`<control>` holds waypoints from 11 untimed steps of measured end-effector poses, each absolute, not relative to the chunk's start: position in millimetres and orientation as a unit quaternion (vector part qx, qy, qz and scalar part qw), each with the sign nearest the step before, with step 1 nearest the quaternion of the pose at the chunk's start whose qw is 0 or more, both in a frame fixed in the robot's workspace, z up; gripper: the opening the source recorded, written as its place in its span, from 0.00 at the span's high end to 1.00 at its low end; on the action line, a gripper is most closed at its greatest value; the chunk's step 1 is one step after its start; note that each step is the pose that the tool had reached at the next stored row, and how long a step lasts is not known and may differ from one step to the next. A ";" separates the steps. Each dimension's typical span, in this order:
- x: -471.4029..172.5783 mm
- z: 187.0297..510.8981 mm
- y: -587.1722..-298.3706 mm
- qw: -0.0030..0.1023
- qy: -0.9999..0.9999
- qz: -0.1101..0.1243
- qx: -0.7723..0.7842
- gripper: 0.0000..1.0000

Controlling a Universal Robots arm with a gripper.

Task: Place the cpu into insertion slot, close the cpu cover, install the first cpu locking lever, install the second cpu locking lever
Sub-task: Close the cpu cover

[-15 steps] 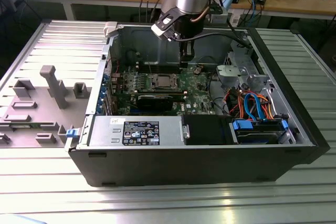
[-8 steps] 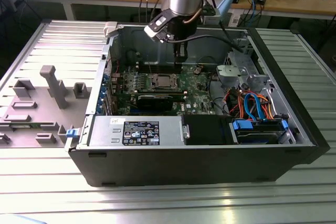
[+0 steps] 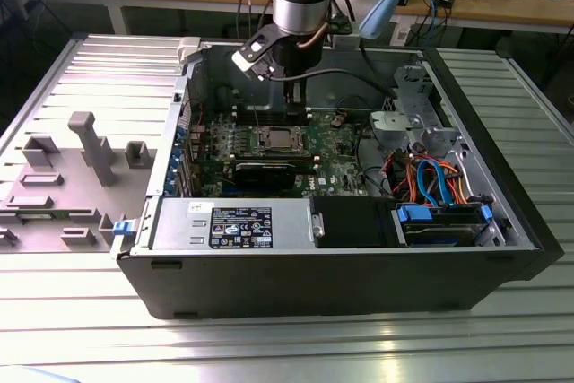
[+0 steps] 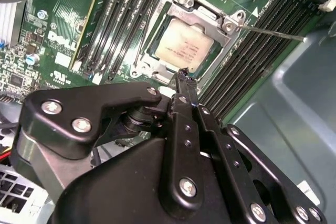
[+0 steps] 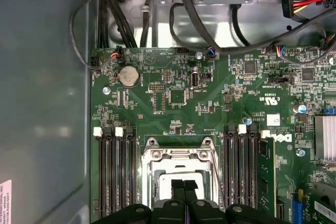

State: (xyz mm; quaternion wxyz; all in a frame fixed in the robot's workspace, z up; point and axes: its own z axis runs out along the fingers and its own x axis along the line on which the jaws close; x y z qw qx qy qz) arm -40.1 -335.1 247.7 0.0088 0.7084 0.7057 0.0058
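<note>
pale metal shows through the window of the thin silver square cpu cover (image 4: 202, 18). it is the top of the small flat square cpu (image 4: 184, 45), lying in the silver-rimmed square insertion slot (image 5: 178, 153) on the green circuit board (image 5: 210, 103), straight beyond the tips of the jaws in both wrist views. the black two-fingered gripper (image 4: 184, 75) has its jaws closed together, or all but, with nothing between them that i can make out. the tips hang just over the near edge of the cover frame; whether they touch it i cannot tell. a thin straight wire locking lever (image 4: 273, 33) juts from the frame's corner, off to one side of the jaws, and looks unlatched. i judge the chip light, rigid and delicate underneath, so it is best held by its edges. the cover is thin stiff sheet. the lever is springy wire, likely to slip off smooth fingertips, and best borne on near its free end. the open black computer case (image 3: 359, 284) rests on the ribbed metal bench (image 3: 287, 347).
</note>
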 end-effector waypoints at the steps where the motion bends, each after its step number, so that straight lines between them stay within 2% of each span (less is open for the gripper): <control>1: -40.5 246.6 -335.1 0.009 0.706 0.006 0.708 0.89; 11: -48.6 239.6 -335.1 0.009 0.706 0.006 0.708 0.89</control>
